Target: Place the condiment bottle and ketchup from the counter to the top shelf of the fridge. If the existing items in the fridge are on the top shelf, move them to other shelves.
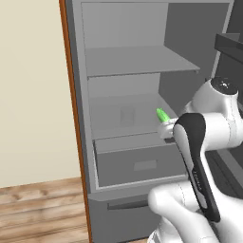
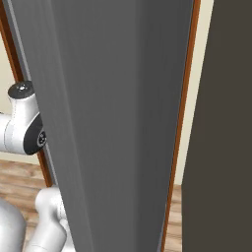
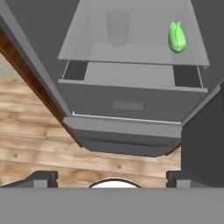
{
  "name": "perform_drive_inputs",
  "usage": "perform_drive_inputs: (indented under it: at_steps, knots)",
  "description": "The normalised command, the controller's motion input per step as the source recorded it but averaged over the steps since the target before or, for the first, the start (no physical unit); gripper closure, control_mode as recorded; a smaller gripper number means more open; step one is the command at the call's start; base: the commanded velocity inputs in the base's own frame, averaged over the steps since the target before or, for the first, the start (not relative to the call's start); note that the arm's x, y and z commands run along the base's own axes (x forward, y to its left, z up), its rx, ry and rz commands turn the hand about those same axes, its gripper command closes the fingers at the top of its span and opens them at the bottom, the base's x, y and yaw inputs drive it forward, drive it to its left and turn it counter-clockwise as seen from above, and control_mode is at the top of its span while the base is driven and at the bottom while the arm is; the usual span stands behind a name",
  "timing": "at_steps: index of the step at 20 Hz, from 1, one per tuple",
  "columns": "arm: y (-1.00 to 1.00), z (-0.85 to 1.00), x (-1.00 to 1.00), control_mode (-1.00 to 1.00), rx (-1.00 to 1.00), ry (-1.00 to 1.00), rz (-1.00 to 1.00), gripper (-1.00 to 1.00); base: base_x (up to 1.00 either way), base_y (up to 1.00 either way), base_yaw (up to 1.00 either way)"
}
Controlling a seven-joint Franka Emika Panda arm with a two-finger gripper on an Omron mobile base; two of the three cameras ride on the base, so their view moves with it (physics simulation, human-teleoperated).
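The hand (image 3: 112, 177) is spread wide and grips nothing, outside the open fridge (image 3: 127, 127). A green item (image 3: 176, 37) lies beyond it on a lower shelf (image 3: 131, 54); the top shelf (image 1: 137, 61) is bare.

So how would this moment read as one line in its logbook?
fridge: open | green item: on lower shelf | top shelf: bare | end effector: open, holding nothing

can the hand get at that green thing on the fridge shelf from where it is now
Probably yes. The fridge stands open, and the green thing lies near the shelf's front edge with nothing in front of it. The hand is open and looks towards that shelf from outside, so the way seems free.
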Motion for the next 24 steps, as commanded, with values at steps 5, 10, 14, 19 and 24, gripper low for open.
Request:
perform_drive_inputs:
  at_steps: [5, 10, 14, 19, 24]
  knots:
    - [0.08, 0.0, -0.6, -1.0, 0.02, -0.08, 0.0, -1.0, 0.0, 0.0, 0.0]
    - [0.0, 0.0, -0.24, -1.0, 0.01, -0.05, 0.0, -1.0, 0.0, 0.0, 0.0]
    - [0.0, 0.0, -0.06, -1.0, 0.0, 0.0, 0.0, -1.0, 0.0, 0.0, 0.0]
    - [0.02, 0.0, -0.13, 1.0, 0.0, 0.0, 0.02, -1.0, -0.29, 0.13, 0.1]
    - [0.0, 0.0, 0.0, 1.0, 0.0, 0.0, 0.0, -1.0, -0.4, 0.4, 0.23]
